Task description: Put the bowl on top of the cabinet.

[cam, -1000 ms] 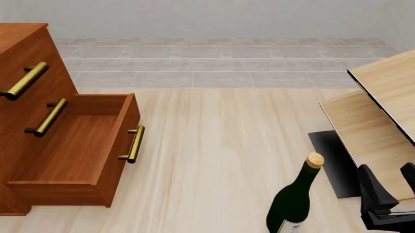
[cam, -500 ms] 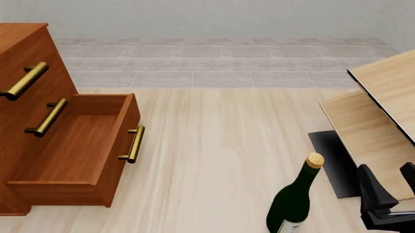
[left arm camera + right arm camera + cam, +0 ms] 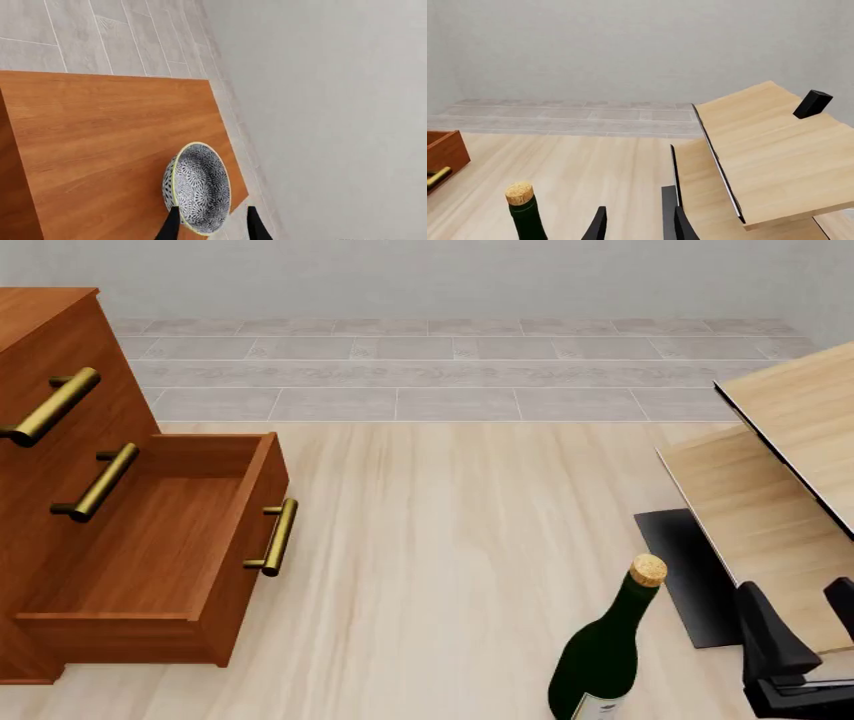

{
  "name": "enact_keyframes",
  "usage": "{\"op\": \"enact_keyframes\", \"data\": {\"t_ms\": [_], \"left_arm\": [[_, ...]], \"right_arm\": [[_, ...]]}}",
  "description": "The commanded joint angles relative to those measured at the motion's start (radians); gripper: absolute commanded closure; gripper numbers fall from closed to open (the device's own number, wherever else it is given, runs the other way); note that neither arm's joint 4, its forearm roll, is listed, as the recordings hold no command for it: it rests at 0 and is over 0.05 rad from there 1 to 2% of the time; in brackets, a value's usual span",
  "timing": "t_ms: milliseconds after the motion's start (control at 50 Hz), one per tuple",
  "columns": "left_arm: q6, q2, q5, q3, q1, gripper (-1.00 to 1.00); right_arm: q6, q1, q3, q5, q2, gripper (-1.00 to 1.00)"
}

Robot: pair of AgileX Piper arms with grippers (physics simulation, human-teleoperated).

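The grey-white speckled bowl (image 3: 198,187) rests near a far corner of the reddish-brown cabinet's top (image 3: 100,135) in the left wrist view. My left gripper (image 3: 212,211) is open, its two dark fingers (image 3: 171,226) standing on either side of the bowl's near rim. In the front view the cabinet (image 3: 67,450) stands at the left with its lowest drawer (image 3: 147,550) pulled out; the bowl and the left gripper are outside that picture. My right gripper (image 3: 797,592) is open and holds nothing at the lower right.
A dark green corked bottle (image 3: 607,655) stands upright just left of the right gripper. Pale light-wood boards (image 3: 787,460) slope over a black base (image 3: 681,570) at the right. Brass bar handles (image 3: 278,537) stick out from the drawers.
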Motion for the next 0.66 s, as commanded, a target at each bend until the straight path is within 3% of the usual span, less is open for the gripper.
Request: {"op": "enact_keyframes", "data": {"t_ms": [20,300,380,540,580,660], "left_arm": [[-0.011,-0.045,0.070,-0.105,-0.013,-1.00],[-0.031,-0.109,0.159,-0.262,-0.029,-1.00],[0.018,-0.109,0.199,-0.349,-0.040,-1.00],[0.047,-0.145,0.219,-0.341,-0.072,-1.00],[0.112,-0.137,0.243,-0.405,-0.058,-1.00],[0.151,-0.147,0.252,-0.410,-0.072,-1.00]], "right_arm": [[-0.001,0.002,0.000,0.010,-0.010,-1.00],[0.001,0.002,0.000,-0.015,0.013,-1.00],[0.001,0.001,0.000,-0.026,0.023,-1.00],[0.004,-0.003,0.000,-0.013,0.010,-1.00],[0.004,-0.003,0.000,-0.004,0.000,-1.00],[0.005,-0.005,0.000,0.016,-0.024,-1.00]]}}
